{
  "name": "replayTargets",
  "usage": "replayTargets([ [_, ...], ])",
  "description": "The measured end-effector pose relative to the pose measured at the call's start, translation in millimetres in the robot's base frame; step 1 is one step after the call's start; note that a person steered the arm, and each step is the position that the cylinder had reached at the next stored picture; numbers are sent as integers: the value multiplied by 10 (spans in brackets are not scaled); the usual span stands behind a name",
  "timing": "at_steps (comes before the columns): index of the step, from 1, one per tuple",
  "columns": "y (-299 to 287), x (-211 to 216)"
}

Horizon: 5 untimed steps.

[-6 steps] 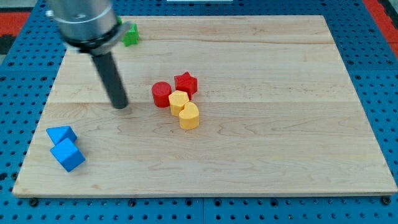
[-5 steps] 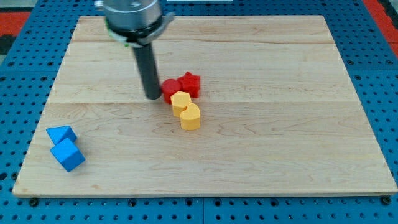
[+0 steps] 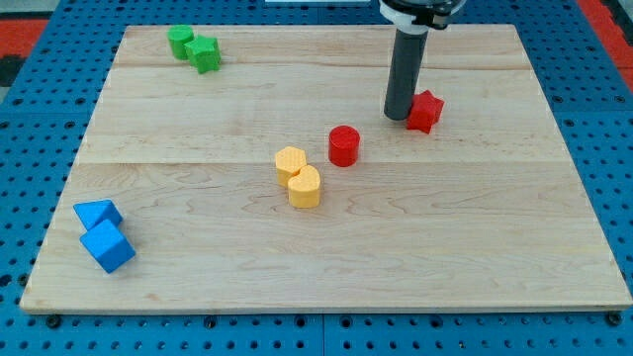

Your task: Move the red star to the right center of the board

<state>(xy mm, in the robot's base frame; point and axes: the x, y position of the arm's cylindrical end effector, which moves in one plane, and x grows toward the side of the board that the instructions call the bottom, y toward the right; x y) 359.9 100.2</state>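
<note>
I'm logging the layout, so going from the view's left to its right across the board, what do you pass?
Two blue blocks → two green blocks → two yellow blocks → red cylinder → my tip → red star, just right of the tip.

The robot shows only its end piece: a straight, round rod in dark grey to black, smooth and matte, with a faint lighter sheen running down one side. It keeps the same width along its length and ends flat at the tip (image 3: pixel 397 118). At the view's top the rod joins a wider round collar, black beneath with a pale, silvery-white band above, cut off by the frame. No cables, screws or markings can be made out.
</note>
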Motion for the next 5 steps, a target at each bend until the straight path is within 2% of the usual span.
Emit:
replayTargets([
  [1,575,-35],
  [2,628,-76],
  [3,940,-405],
  [4,998,-275],
  [5,748,40],
])
